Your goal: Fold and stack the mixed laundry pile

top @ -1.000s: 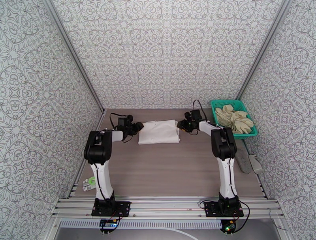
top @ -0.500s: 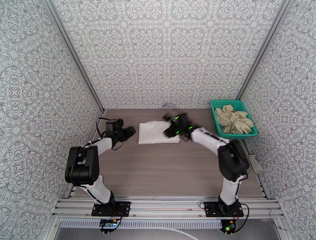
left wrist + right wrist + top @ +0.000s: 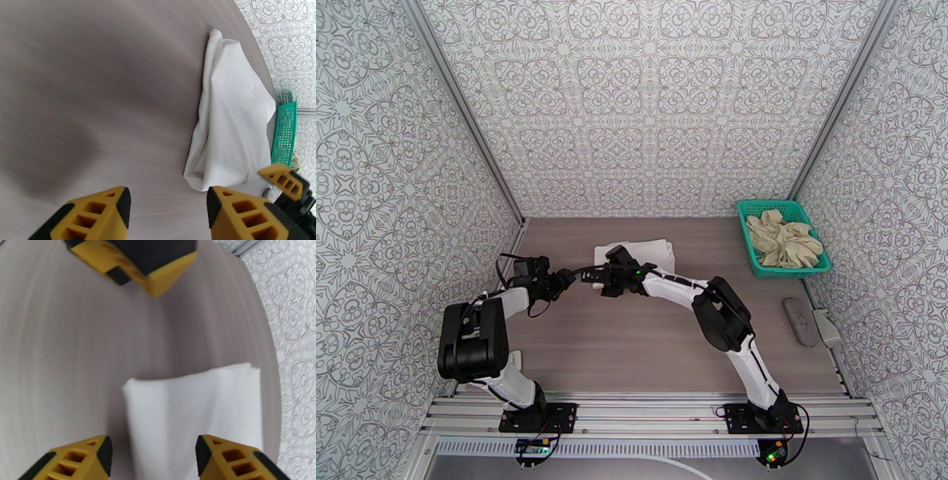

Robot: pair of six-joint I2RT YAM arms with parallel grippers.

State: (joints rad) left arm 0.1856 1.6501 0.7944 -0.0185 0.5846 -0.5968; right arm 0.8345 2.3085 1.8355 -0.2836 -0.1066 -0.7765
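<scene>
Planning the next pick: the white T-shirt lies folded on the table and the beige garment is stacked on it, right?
No. The beige garment lies crumpled in the teal basket, as the top external view shows; the white T-shirt does lie folded on the table.

Enclosure: back wall (image 3: 648, 103), left wall (image 3: 379, 197) and right wall (image 3: 893, 158), all papered in a grey-on-white ornamental medallion pattern.
Corner posts: left aluminium post (image 3: 466, 118) and right aluminium post (image 3: 841, 103), each slanting down to a far corner of the table.
Table (image 3: 632, 347): matte grey-brown wood-grain top.
Near edge: parallel aluminium rails (image 3: 648, 410) running its full width.
Light: even, diffuse; soft shadows on the tabletop.
</scene>
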